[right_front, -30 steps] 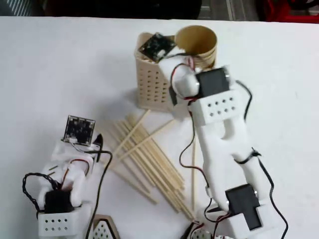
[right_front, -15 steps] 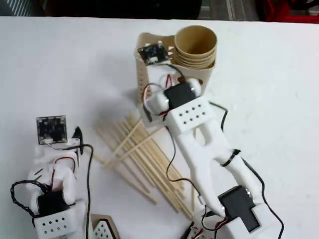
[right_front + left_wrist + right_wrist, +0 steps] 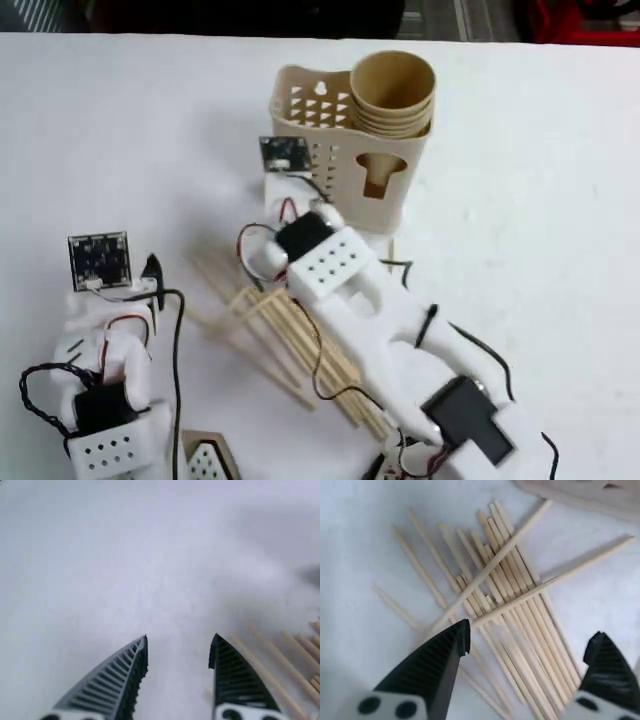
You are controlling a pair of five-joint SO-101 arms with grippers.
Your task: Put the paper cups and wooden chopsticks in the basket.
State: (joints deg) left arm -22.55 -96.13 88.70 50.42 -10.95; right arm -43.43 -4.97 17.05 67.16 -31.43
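White table takes up nearly all of my high view: plain, matte, with soft shadows under the arms. Behind its far edge I get a thin dark strip of room, with a red object at the far right corner; too little of it shows to say what it is.

Right arm stretches from the near edge diagonally toward the table's middle and lies over the stick pile. Left arm is folded up at the near left corner, well apart from everything else.

Beige perforated basket stands upright near the far edge. A nested stack of paper cups sits in its right side, rims poking above the wall.

Wooden chopsticks lie loose on the table in front of the basket. Most run roughly parallel, with a couple crossed over the top, and all are outside the basket.

Right gripper hangs just above the pile with its jaws spread wide and nothing between them. Left gripper has its jaws parted and holds nothing. It is over bare table, with the pile's ends just beside one finger.
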